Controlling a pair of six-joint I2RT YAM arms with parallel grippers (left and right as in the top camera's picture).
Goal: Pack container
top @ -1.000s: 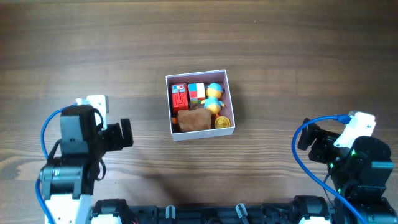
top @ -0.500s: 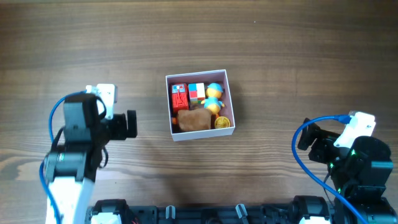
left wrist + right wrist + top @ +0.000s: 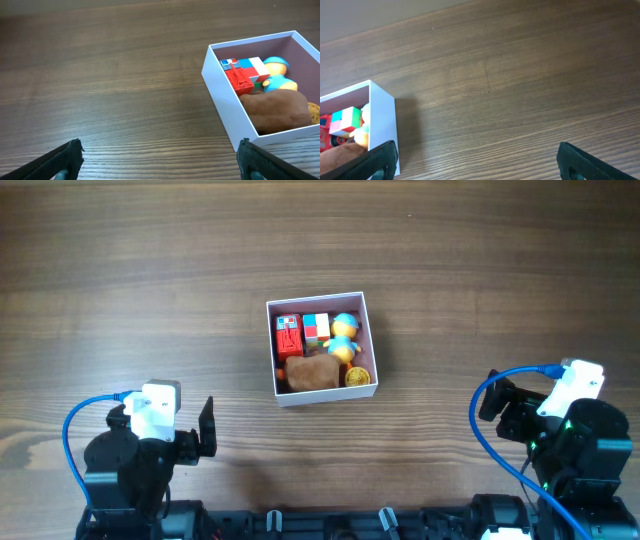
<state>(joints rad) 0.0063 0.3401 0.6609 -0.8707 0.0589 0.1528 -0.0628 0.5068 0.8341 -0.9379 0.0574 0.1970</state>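
The container (image 3: 369,340), a square white box with a dusty-pink inside, sits at the table's middle and holds several small toys: a red block, a coloured cube, a blue-and-yellow figure, a brown plush and a gold coin. It also shows in the left wrist view (image 3: 220,102) and the right wrist view (image 3: 382,117). My left gripper (image 3: 203,430) is open and empty at the front left, well apart from the container; in its wrist view its fingers (image 3: 160,160) span bare wood. My right gripper (image 3: 492,400) is open and empty at the front right; its fingers (image 3: 477,162) frame bare table.
The wooden table (image 3: 150,270) surrounds the container on all sides. Blue cables loop over both arm bases at the front edge.
My left arm has pulled back from beside the container toward the front left edge of the table. The right arm and the container have not moved.
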